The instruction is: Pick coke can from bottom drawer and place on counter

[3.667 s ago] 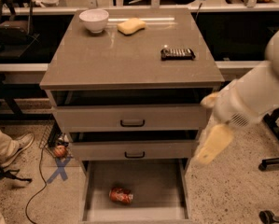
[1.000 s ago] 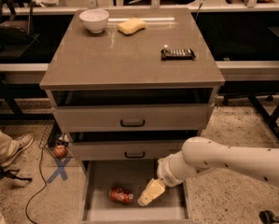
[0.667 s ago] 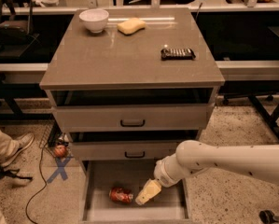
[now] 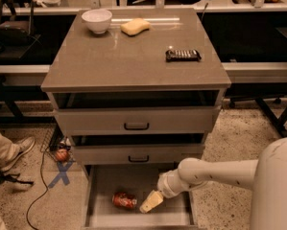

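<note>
The gripper hangs low in the drawer, just right of the can; open or closed, can't tell

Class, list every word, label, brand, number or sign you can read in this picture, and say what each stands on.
"X": a blue cross marked on the floor, left of the bottom drawer.
Coke can in the bottom drawer, just left of the hand: lettering too blurred to read.
Dark packet on the counter: markings too blurred to read.
No other text.
</note>
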You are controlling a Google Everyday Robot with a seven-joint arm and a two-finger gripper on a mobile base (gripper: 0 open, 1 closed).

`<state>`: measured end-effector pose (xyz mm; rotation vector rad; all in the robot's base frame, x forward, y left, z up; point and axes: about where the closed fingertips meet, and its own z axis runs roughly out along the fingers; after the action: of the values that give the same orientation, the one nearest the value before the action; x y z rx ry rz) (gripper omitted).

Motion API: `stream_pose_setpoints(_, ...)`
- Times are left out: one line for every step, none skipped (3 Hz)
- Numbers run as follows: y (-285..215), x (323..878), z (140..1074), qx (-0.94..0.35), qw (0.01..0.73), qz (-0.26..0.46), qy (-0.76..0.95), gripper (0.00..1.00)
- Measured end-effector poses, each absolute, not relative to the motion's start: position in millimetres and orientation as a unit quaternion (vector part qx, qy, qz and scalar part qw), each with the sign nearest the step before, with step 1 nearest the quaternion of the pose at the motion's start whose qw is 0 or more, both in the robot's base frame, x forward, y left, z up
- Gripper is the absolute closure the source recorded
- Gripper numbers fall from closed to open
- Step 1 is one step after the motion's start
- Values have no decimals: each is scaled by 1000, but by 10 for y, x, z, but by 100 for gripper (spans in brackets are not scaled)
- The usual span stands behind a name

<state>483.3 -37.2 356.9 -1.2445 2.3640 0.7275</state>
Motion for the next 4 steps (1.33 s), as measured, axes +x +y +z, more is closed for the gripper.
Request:
stream_pose_setpoints(-262, 4925, 3027, -445, 188, 264, 835, 0)
stream_pose_setpoints(32, 5063, 2627, -461, 194, 263, 825, 0)
stream_pose_setpoints(409, 5250, 2390, -488, 205, 245, 813, 0)
stream_pose_setpoints(764, 5423, 2162, -512, 211, 221, 803, 0)
